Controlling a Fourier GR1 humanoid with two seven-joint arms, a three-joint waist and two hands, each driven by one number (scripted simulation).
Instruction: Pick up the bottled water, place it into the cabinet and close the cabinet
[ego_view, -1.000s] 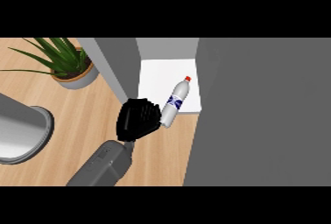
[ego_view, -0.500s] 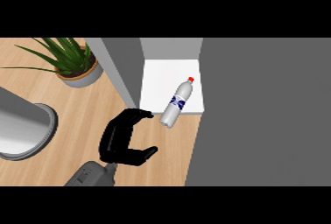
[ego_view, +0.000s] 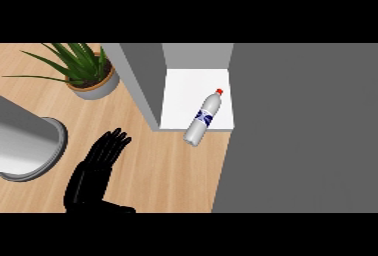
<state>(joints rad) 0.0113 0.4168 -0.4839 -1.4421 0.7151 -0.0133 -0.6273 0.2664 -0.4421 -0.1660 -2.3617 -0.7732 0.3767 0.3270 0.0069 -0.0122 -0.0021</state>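
"Robot's left hand (ego_view: 96, 170) was low in the left of the frame, did you see? Fingers out straight and flat above the wood, thumb off to the side, nothing in it."

"I did. It was well apart from the bottle, so I judged the placing done, or close to it. What filled the right side?"

"A broad grey panel (ego_view: 303, 125), top to bottom. I took it for the cabinet's door standing open, though I couldn't tell for sure. That would explain the shelf being in plain view."

"And the wooden counter (ego_view: 170, 170) ran under everything, pale boards from the left edge to that panel."

"Yes. The cabinet (ego_view: 140, 80) stood at upper centre, grey wall on its left, white floor inside. At the left edge sat a big grey round vessel (ego_view: 22, 150), only partly in view, and in the upper left a potted plant (ego_view: 81, 70), both clear of the work."

"Where was the bottled water (ego_view: 204, 117)?"

"Lying on its side on the white floor, red cap pointing up and right into the cabinet, base at the front lip and, as I saw it, poking slightly over onto the counter."

"Then closing looked like what remained, and that overhang might catch the door."

"My thought too. I never saw the right hand."
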